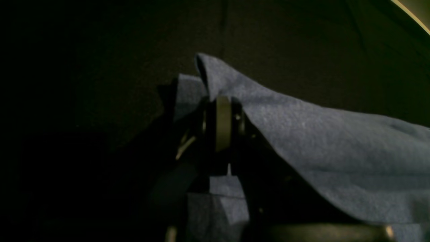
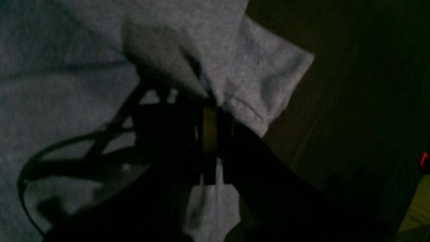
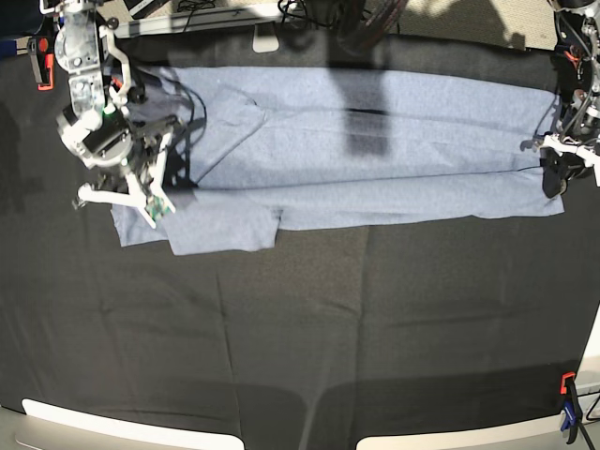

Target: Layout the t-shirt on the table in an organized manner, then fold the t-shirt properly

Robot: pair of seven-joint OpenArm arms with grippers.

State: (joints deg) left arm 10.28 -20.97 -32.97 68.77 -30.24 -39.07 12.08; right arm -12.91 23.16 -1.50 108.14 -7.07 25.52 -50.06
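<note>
a light blue-grey t-shirt (image 3: 375, 159) lies stretched sideways along the far part of the black-clothed desk (image 3: 300, 328), already folded lengthwise into a long band, with one short sleeve (image 3: 220, 230) jutting out toward the near side at the end by the right arm. the right gripper (image 2: 210, 111) has its fingers together on a pinch of fabric at the shoulder and sleeve end, the cloth bunching up over them in the right wrist view. at the opposite end, the left gripper (image 1: 223, 111) is likewise clamped on a raised corner of the shirt near the hem, the fabric draping away from it and the bare dark desk showing beyond. in the base view that hand sits at the band's outer edge, close to the desk's side.

judged from this layout, the spreading stage looks finished and the fold is under way: with both ends held, the arms appear set either to tension and straighten the band or to carry one end over toward the other. the next move calls for the two arms to lift together and keep the cloth taut, so the layers do not slide apart and the loose sleeve does not drag out of line.
</note>
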